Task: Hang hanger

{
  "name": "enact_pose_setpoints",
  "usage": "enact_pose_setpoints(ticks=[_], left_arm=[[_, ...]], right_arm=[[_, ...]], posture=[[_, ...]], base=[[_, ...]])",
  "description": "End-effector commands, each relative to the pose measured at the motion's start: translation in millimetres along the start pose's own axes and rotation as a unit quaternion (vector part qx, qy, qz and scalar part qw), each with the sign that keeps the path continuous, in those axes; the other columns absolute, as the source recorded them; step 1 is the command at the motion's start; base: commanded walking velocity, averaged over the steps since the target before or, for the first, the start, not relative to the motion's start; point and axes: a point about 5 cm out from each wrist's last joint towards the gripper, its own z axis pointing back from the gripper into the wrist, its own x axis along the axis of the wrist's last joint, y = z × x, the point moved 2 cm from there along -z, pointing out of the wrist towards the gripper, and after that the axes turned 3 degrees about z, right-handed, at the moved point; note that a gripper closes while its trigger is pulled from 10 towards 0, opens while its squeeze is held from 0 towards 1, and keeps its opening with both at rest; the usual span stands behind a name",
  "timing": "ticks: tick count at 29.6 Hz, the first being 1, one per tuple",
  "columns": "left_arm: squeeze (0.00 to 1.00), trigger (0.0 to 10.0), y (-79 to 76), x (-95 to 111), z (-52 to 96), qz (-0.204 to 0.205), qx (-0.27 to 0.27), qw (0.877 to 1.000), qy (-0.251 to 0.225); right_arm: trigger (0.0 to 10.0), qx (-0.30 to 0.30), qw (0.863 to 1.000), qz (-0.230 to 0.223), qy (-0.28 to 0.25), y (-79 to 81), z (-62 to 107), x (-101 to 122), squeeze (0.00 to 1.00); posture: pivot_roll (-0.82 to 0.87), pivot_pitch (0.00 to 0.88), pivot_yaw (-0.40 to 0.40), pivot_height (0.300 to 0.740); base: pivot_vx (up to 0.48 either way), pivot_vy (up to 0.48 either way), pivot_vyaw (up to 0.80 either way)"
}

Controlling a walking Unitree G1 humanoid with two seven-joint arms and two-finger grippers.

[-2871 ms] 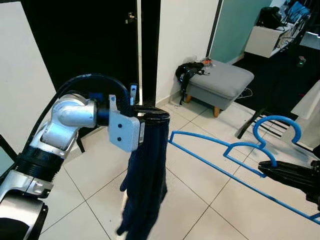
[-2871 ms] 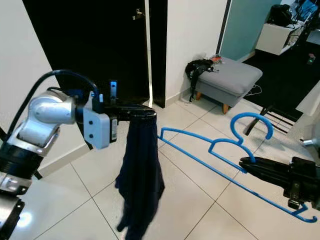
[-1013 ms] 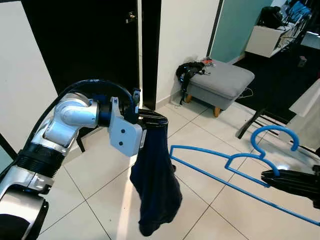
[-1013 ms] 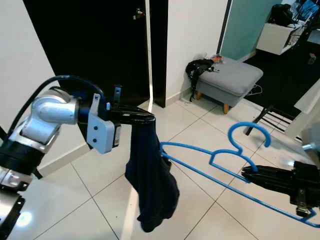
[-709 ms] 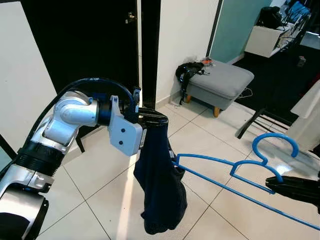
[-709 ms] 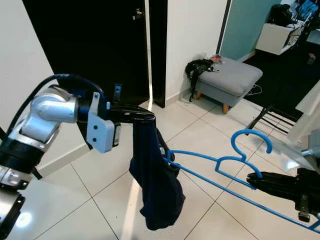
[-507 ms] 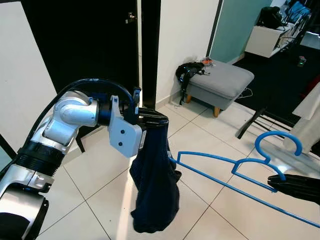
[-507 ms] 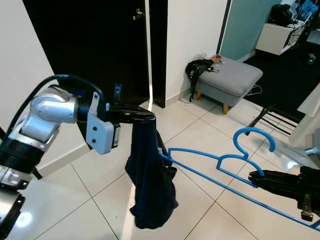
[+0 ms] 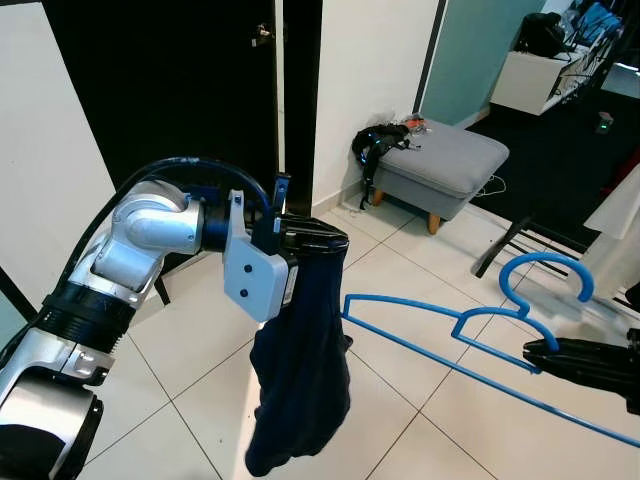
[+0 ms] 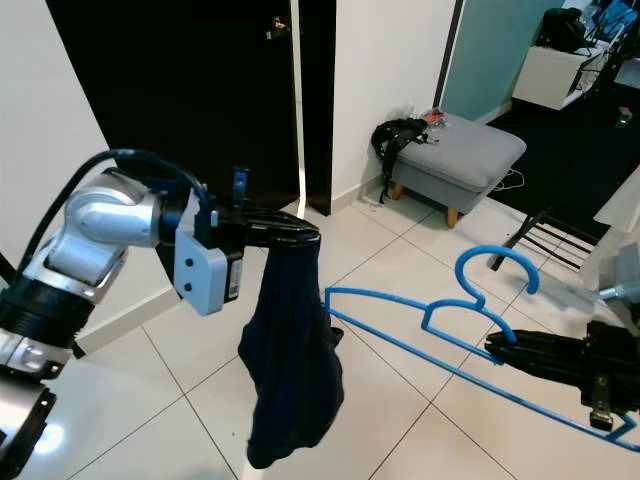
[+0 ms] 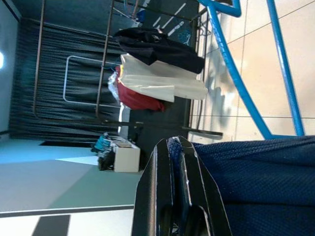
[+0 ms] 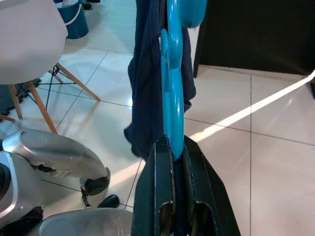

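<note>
Step in hand looks like getting the garment onto the hanger before any hanging happens. Left gripper (image 9: 335,240) is raised at chest height w/ fingers pinched tight on the top edge of a dark blue garment (image 9: 298,370), which hangs down limp below it, bottom end bunched. Right gripper (image 10: 500,352) is out low on the robot's right, fingers closed on the blue hanger (image 9: 440,335) just under its hook; right wrist view shows the fingers clamped w/ no gap. Hanger is held about level, hook up, its long arm pointing across toward the cloth; the tip sits just beside the garment's edge, prob touching but can't tell if it's inside any opening.

Next move, as I read it: slide the hanger arm into the garment's neck or waist opening, which needs the left side to present that opening, not a closed fold. Risk is the tip just pushing the cloth aside. A clothes rack (image 11: 147,54) w/ clothes on it shows in the left wrist view, the likely place to hang it after
</note>
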Motion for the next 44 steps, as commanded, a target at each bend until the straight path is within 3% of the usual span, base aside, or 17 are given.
enact_pose_setpoints(ticks=[1,18,26,34,44], left_arm=[[0.0,10.0,3.4,3.4,-3.6,-0.013,0.003,1.0,-0.01],[0.0,10.0,-4.9,-4.9,-1.2,-0.019,-0.03,0.999,0.013],[0.0,10.0,-5.5,-3.6,-1.1,-0.023,-0.036,0.999,0.011],[0.0,10.0,0.1,7.9,-10.8,-0.024,-0.024,0.999,-0.022],[0.0,10.0,-0.2,7.8,-16.2,-0.035,-0.02,0.999,-0.028]], right_arm=[[10.0,0.015,1.0,0.001,-0.004,3.4,-4.8,1.9,0.0],[10.0,0.004,1.0,-0.003,0.004,-3.5,6.4,0.5,0.0],[10.0,0.02,0.999,-0.014,0.02,1.4,8.6,-3.7,0.0],[10.0,0.026,1.0,-0.009,0.009,0.7,-0.9,-2.3,0.0],[10.0,0.042,0.999,-0.008,-0.01,3.1,-11.4,0.6,0.0]], posture=[[-0.08,0.041,-0.001,0.74],[-0.08,0.047,-0.002,0.74],[-0.08,0.046,-0.003,0.74],[-0.07,0.039,-0.004,0.74],[-0.07,0.034,-0.006,0.74]], base=[[0.0,0.0,0.0],[0.0,0.0,0.0],[0.0,0.0,0.0],[0.0,0.0,0.0],[0.0,0.0,0.0]])
